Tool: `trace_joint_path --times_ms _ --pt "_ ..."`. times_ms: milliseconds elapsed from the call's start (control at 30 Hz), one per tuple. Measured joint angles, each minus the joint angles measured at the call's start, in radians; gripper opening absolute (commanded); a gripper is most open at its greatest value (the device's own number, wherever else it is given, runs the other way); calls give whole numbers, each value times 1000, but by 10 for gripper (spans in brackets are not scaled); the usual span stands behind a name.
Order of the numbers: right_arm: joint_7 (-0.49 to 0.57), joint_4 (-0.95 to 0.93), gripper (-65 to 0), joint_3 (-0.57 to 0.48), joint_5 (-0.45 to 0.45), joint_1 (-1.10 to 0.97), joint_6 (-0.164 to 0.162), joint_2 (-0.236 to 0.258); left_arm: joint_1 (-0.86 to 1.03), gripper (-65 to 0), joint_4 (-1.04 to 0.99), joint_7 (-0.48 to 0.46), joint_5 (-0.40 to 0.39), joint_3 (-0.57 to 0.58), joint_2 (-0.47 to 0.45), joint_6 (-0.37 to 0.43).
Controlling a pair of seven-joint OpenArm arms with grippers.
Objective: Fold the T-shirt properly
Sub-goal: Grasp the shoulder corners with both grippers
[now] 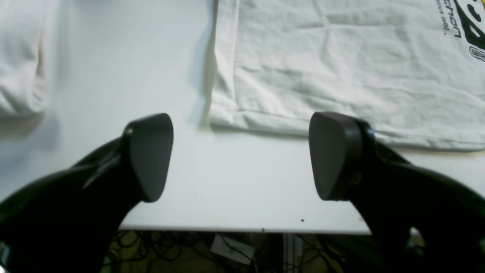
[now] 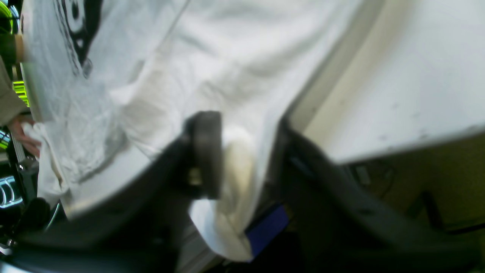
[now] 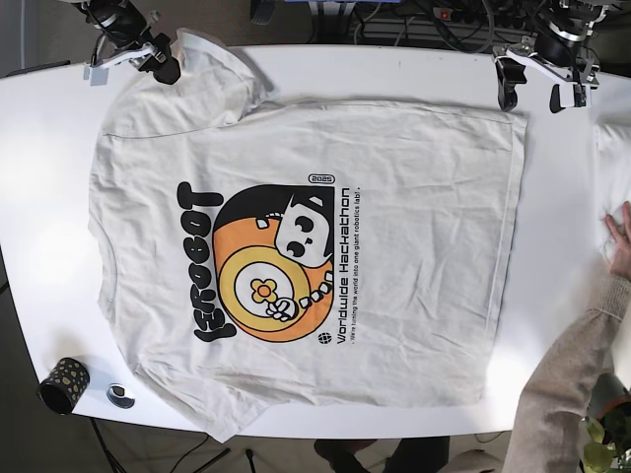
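Note:
A white T-shirt (image 3: pixel 394 197) with an orange and black print lies spread flat, print up, on the white table (image 3: pixel 49 148). My right gripper (image 3: pixel 166 65) at the far left is closing on a fold of the shirt's sleeve (image 3: pixel 212 59). In the right wrist view the bunched fabric (image 2: pixel 237 159) sits between its fingers (image 2: pixel 204 151). My left gripper (image 3: pixel 532 96) is open and empty at the far right, just off the hem corner (image 3: pixel 518 118). In the left wrist view its fingers (image 1: pixel 149 157) hover over bare table beside that corner (image 1: pixel 218 121).
A person's hand (image 3: pixel 621 241) and sleeved arm (image 3: pixel 572 374) rest at the table's right edge by another white cloth (image 3: pixel 613 148), which also shows in the left wrist view (image 1: pixel 19 76). A black dotted cup (image 3: pixel 64 384) and a small round object (image 3: pixel 120 395) stand at the near left corner.

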Motion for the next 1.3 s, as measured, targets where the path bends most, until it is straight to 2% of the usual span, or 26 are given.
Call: trace_joint_path --times_ms 67,267,333,500,667,767,1133,1300 --pt "-1 0 -650 0 -2 -2 -3 -3 0 -128 -7 1 0 -1 0 0" --pt "2 1 -650 1 -2 -2 -3 0 -8 -126 -8 1 -1 5 4 0" --pt "3 1 -650 1 -2 -2 -3 0 -23 -126 -10 20 -28 -1 3 0" --pt "3 1 -650 2 -2 2 -3 0 -82 -126 -52 158 -114 -60 3 0" --pt "3 1 -650 2 0 1 -3 0 -146 -126 -139 256 -114 -118 -3 -1" --pt "3 1 -650 2 0 4 -3 -1 -153 -126 -175 293 -116 -97 -31 -73" --pt "3 2 -650 3 0 17 -3 -1 -254 -126 -299 277 -145 -51 -64 -95" --pt "3 2 -650 3 0 17 -4 -2 -273 -126 -306 284 -142 27 -99 -97"
